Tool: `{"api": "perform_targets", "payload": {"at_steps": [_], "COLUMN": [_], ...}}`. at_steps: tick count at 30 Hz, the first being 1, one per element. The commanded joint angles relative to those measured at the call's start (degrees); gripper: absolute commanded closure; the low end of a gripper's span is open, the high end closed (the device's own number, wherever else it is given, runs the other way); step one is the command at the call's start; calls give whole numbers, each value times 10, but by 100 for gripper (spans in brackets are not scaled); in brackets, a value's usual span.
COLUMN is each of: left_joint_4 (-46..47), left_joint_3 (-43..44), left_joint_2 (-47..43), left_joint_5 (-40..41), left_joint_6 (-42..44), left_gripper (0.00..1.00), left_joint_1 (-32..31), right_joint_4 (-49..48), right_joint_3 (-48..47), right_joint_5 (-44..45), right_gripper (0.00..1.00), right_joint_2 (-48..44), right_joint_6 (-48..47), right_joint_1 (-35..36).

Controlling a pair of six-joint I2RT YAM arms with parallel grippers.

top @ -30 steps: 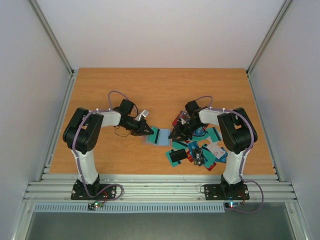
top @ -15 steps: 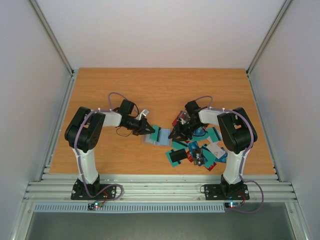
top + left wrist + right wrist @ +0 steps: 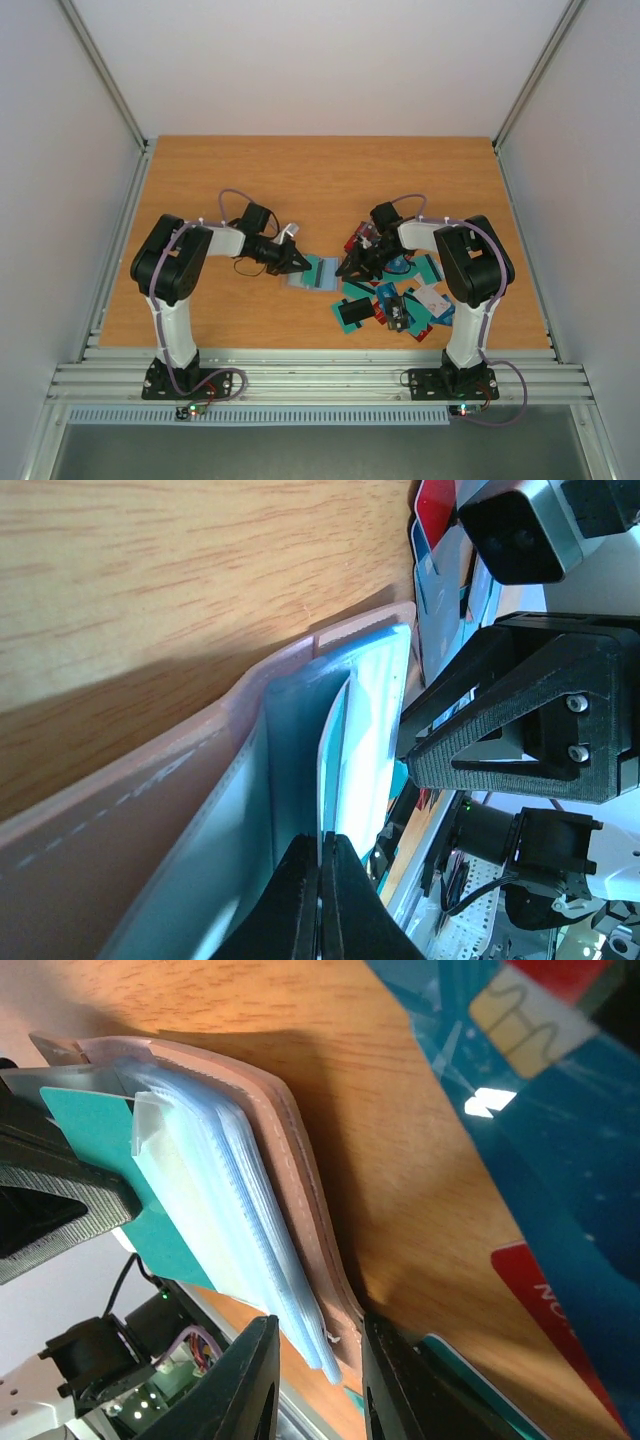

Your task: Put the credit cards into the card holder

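The card holder (image 3: 301, 281) lies mid-table, its tan cover (image 3: 300, 1180) underneath and pale blue sleeves (image 3: 240, 1190) fanned on top. My left gripper (image 3: 321, 845) is shut on the edge of a teal credit card (image 3: 340, 740), which it holds at the sleeves' mouth (image 3: 290, 750). From the right, my right gripper (image 3: 318, 1335) straddles the holder's corner. One finger (image 3: 385, 1360) lies against the tan cover. A gap shows between the other finger (image 3: 250, 1360) and the sleeves. In the top view the two grippers (image 3: 296, 262) (image 3: 351, 268) face each other across the teal card (image 3: 322, 271).
A loose pile of credit cards (image 3: 395, 300), teal, blue, red and white, lies just right of the holder under my right arm. A red card (image 3: 560, 1290) and blue cards (image 3: 560, 1160) lie close to my right fingers. Bare wood (image 3: 320, 180) stretches behind.
My left gripper has edged right with the teal card, further over the holder. The right gripper's jaws have narrowed slightly around the holder's corner.
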State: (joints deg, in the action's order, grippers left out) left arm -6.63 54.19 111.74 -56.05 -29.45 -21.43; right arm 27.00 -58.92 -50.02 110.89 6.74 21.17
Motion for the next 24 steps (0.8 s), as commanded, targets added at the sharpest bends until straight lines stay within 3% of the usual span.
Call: {"api": "perform_targets", "payload": {"at_steps": [1,16,24], "left_joint_4": [-5,87,110], "left_joint_3": [-12,-53,-59], "left_joint_2": [-1,-8,-6], "left_joint_5": [22,66,77], "left_joint_6": [-10,-107,-145], "left_gripper": [100,99,89], "left_joint_1": [-13,-35,-49], "right_joint_4": [-22,-32,-50], "right_joint_3": [16,22,34], "right_joint_5": [27,22,13], "right_gripper": [76,81,84], "right_joint_2": [15,15,15], "right_joint_6": [27,54,70], "right_joint_1": [1,2,2]}}
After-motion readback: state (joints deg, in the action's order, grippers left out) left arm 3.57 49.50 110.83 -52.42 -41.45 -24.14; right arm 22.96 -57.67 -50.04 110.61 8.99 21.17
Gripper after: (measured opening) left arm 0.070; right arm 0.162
